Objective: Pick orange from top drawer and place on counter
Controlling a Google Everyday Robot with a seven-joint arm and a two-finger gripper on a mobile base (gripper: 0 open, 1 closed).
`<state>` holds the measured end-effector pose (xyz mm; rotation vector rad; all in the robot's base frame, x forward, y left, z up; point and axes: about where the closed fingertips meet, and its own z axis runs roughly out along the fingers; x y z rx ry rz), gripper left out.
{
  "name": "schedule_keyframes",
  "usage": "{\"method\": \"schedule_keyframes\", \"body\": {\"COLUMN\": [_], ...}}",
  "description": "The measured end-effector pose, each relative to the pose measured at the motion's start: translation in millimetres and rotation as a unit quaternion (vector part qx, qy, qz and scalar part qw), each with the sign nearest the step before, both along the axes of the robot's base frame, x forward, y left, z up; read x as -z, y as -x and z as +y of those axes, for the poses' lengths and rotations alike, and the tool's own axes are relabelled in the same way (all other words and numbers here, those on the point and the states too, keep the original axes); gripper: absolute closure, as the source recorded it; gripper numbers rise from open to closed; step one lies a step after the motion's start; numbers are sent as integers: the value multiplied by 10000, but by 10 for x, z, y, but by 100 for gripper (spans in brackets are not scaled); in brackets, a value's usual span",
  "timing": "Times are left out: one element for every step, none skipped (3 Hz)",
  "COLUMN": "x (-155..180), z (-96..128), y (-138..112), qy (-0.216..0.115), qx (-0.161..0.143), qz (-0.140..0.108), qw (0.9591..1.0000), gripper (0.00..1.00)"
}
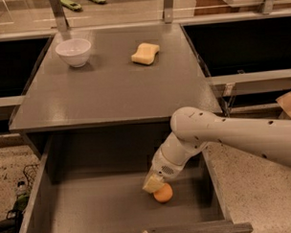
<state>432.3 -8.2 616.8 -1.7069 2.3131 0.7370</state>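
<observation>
The orange point(164, 194) is a small round fruit lying on the bare bottom of the open top drawer point(91, 211), right of its middle. My gripper point(153, 184) reaches down into the drawer from the right on a white arm point(223, 135). Its pale tip sits just above and to the left of the orange and touches or overlaps its upper left side. The dark-grey counter point(111, 91) spreads above the drawer.
A white bowl point(73, 52) stands at the counter's back left. A pale yellow sponge point(145, 53) lies at the counter's back middle. The drawer's thick front panel point(140, 232) runs along the bottom edge. Dark recesses flank the counter on both sides.
</observation>
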Motion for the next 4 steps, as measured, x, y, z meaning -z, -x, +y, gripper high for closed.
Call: {"method": "schedule_keyframes", "body": {"x": [0,0,0,0], "z": [0,0,0,0], "y": [0,0,1,1], "qy": [0,0,0,0], "qx": [0,-1,-1,-1], "qz": [0,0,0,0], "qw": [10000,10000,10000,10000], "gripper": [86,55,31,8]}}
